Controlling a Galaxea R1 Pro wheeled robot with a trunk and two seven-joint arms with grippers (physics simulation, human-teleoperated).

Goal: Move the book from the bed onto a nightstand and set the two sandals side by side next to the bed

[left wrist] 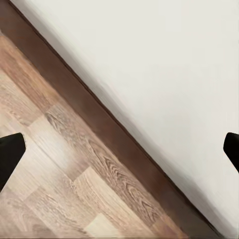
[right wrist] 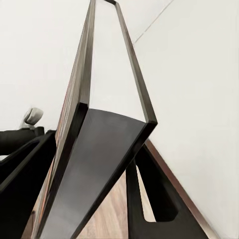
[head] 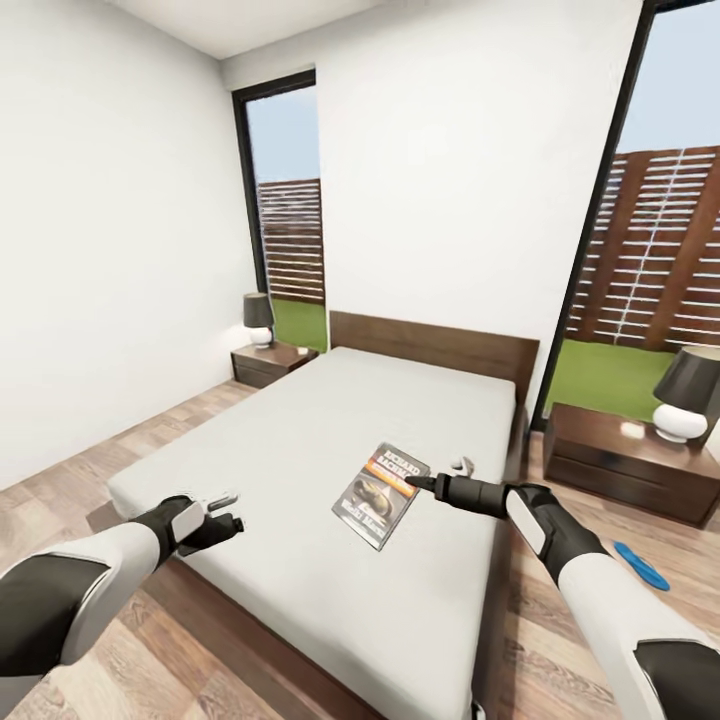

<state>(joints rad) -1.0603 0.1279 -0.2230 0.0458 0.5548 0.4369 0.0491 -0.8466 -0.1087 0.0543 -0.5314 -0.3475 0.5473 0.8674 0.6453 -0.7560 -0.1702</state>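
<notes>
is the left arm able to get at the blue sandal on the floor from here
Probably not. The sandal lies on the floor past the bed's far side, by the right nightstand, while the left gripper hangs open at the bed's near-left edge, the mattress's whole width between them.

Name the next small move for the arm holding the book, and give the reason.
Probably carry the book rightward toward the right nightstand: the right gripper grips its edge, it seems lifted off the mattress, and bare wood shows beside the lamp.
</notes>
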